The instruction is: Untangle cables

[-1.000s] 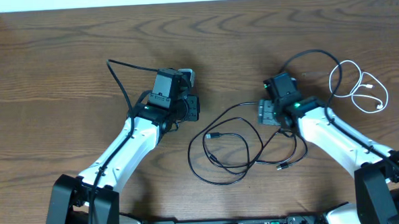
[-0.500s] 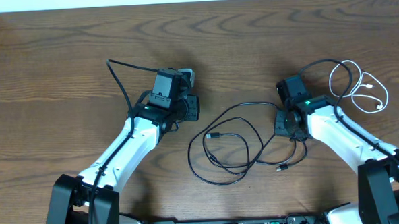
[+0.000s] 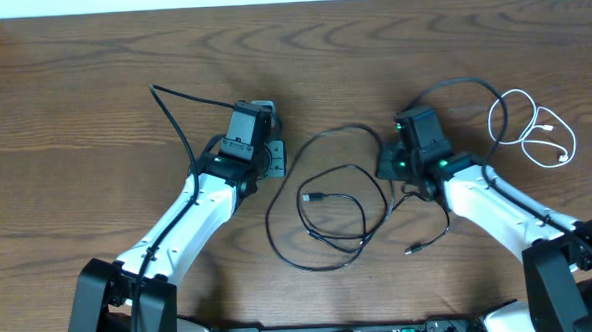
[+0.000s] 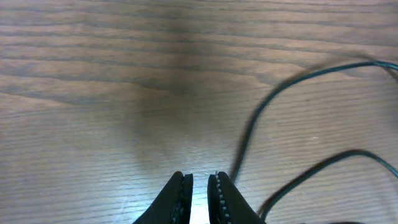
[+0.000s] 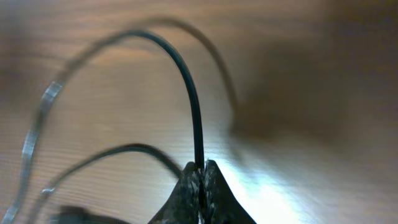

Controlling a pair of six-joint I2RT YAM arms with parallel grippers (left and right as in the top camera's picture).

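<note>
Only the overhead view gives the whole layout: the black cables (image 3: 323, 210) are looped on the desk (image 3: 92, 85) between the arms, and the white cable (image 3: 534, 126) is coiled apart, beyond the right arm (image 3: 497, 192). The grip is shown by the wrist views alone. The right jaws are pressed shut on a pinched cable (image 5: 194, 106) that arches up from them (blurred farther off). The left jaws are almost closed, with nothing seen in the thin slit; a black strand (image 4: 249, 130) passes just beside them. The left arm (image 3: 193, 206) and the right are stretched forward and angled inward.
</note>
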